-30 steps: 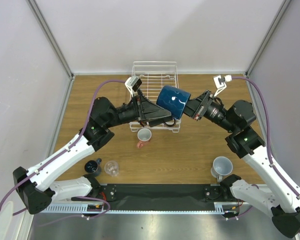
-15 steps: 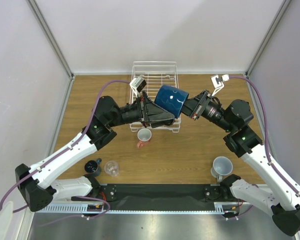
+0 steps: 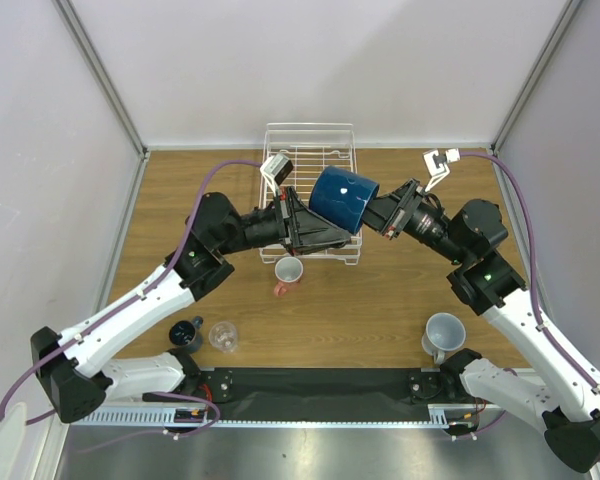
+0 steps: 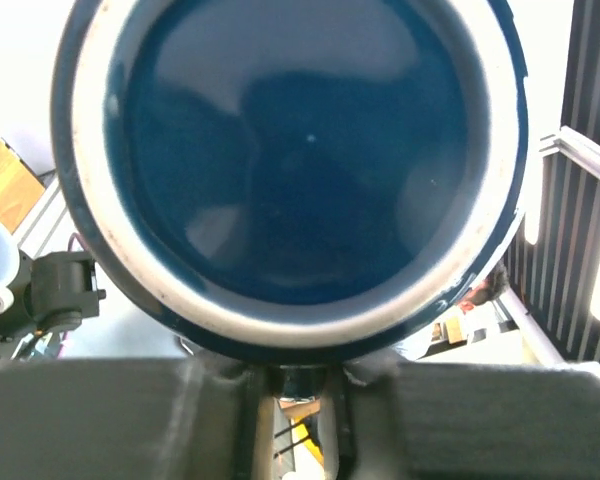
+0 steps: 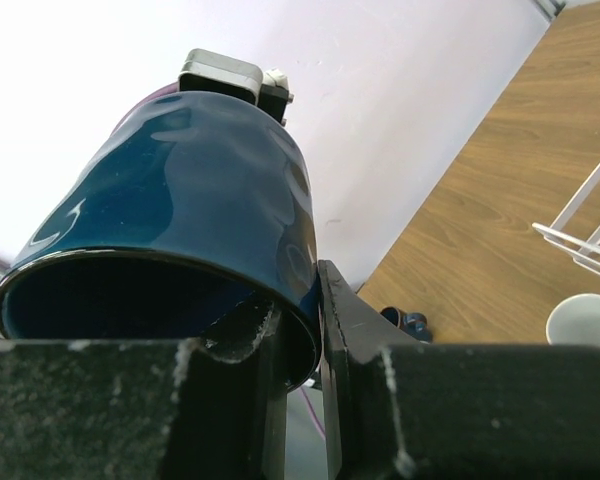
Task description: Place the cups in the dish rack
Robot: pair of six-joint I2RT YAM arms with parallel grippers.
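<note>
Fingers (image 5: 358, 335) of the right gripper (image 3: 374, 211) clamp the mug (image 3: 342, 198) rim. It is held still, high over the rack (image 3: 310, 150). The left gripper (image 4: 298, 400) is closed on the mug too.

Right tool (image 3: 376, 212) apparently grips navy mug (image 3: 340, 199) above rack (image 3: 309, 139).

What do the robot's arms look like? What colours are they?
The left arm and right arm have white shells with black joints. A thin purple cable runs along each one. The left gripper and right gripper are black, with flat, rough, grainy fingers.
</note>
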